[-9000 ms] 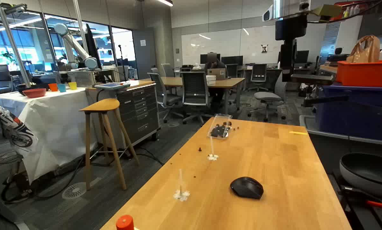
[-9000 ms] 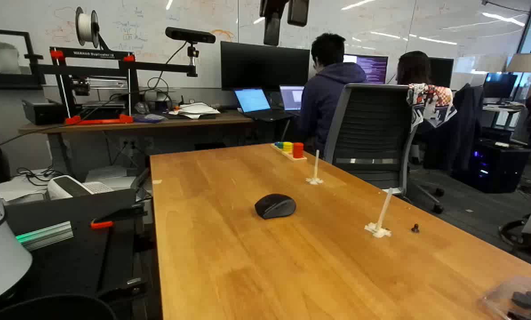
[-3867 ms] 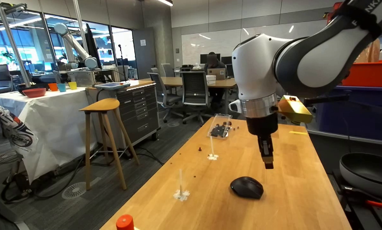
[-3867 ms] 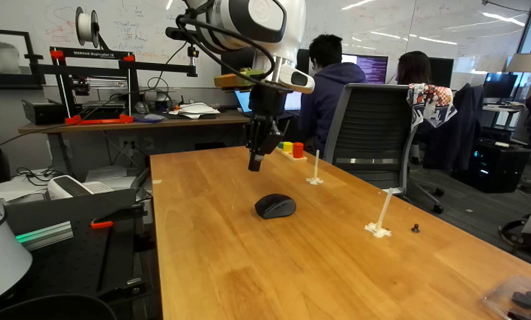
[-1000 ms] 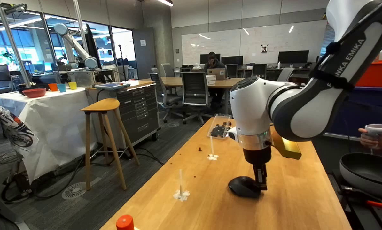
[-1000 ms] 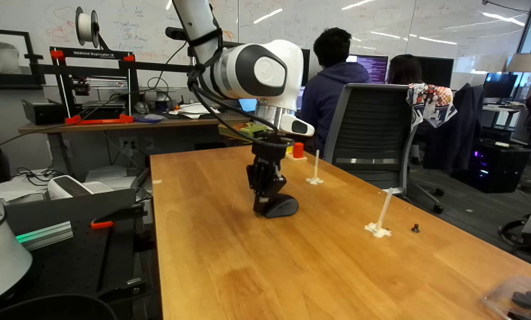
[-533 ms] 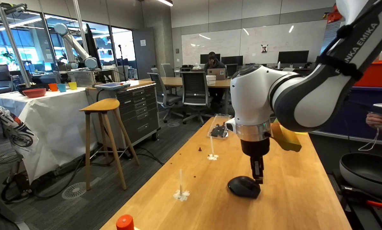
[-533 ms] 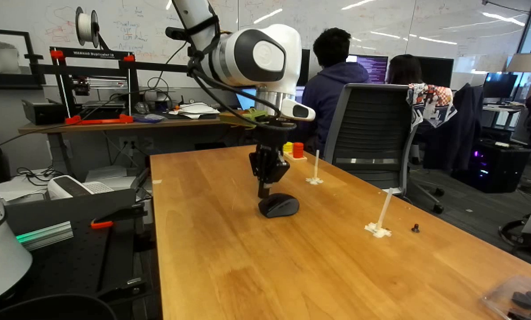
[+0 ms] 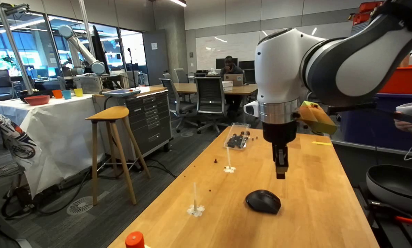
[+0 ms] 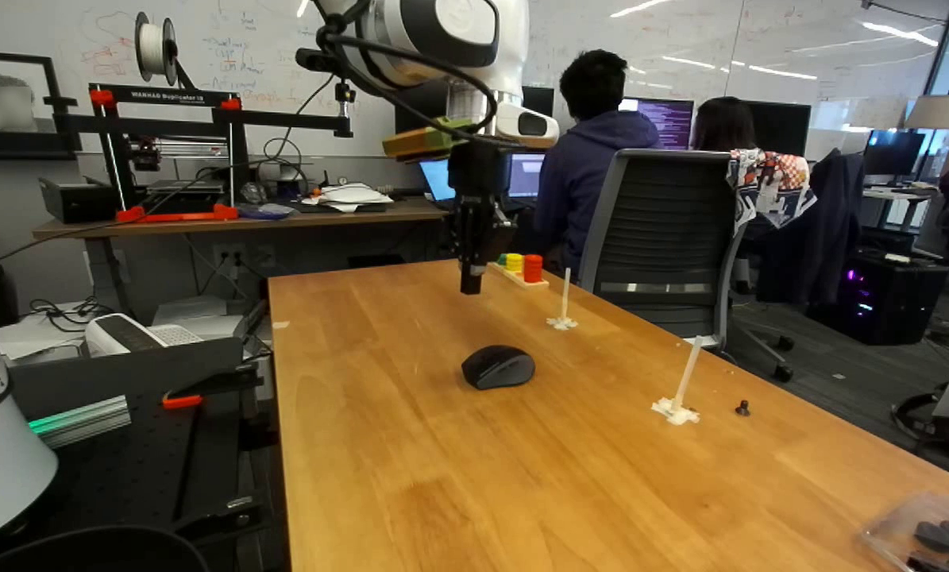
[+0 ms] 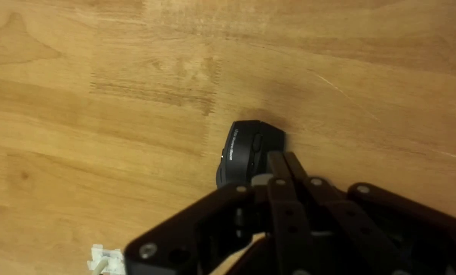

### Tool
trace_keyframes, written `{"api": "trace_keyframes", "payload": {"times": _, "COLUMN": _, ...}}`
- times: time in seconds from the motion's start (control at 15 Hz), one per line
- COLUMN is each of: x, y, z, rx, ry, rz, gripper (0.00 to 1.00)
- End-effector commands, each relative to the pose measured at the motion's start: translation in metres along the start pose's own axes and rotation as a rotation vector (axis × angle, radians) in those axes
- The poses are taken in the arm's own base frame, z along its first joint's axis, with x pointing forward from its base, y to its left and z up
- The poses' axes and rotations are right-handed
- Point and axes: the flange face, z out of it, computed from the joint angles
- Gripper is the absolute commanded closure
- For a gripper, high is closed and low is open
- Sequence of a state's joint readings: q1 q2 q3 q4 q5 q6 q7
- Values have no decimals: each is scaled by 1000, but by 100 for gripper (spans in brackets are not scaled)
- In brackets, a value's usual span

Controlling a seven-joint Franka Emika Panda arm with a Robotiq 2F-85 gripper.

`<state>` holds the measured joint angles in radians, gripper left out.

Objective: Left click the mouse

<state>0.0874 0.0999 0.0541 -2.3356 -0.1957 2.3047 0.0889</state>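
Wrist view only: lettering (image 11: 233,145) on mouse (image 11: 246,152)

below me i see a wooden table (image 10: 379,445). a black mouse (image 10: 499,368) rests on it — near one edge two pale sticks (image 10: 687,375) stand, each on a white patch (image 10: 677,415), a small dark piece (image 10: 742,408) near one. by its edges — a clear box (image 9: 234,129) of dark bits (image 9: 238,141), a yellow strip (image 9: 321,143) and a wooden base (image 10: 531,284) bearing red, yellow, green pieces (image 10: 532,268).
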Motion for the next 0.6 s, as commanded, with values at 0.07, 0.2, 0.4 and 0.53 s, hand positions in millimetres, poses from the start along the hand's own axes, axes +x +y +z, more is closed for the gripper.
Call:
{"api": "trace_keyframes", "payload": {"times": 0.07, "x": -20, "y": -4, "z": -28, "rx": 77, "ry": -121, "rz": -88, "gripper": 87}}
{"api": "trace_keyframes", "payload": {"times": 0.2, "x": -28, "y": -5, "z": -33, "rx": 105, "ry": -204, "rz": -133, "gripper": 62}}
{"api": "trace_keyframes", "payload": {"times": 0.4, "x": -30, "y": -4, "z": -23, "rx": 91, "ry": -229, "rz": -125, "gripper": 71}}
{"api": "trace_keyframes", "payload": {"times": 0.53, "x": -31, "y": -4, "z": -25, "rx": 98, "ry": -245, "rz": -139, "gripper": 60}}
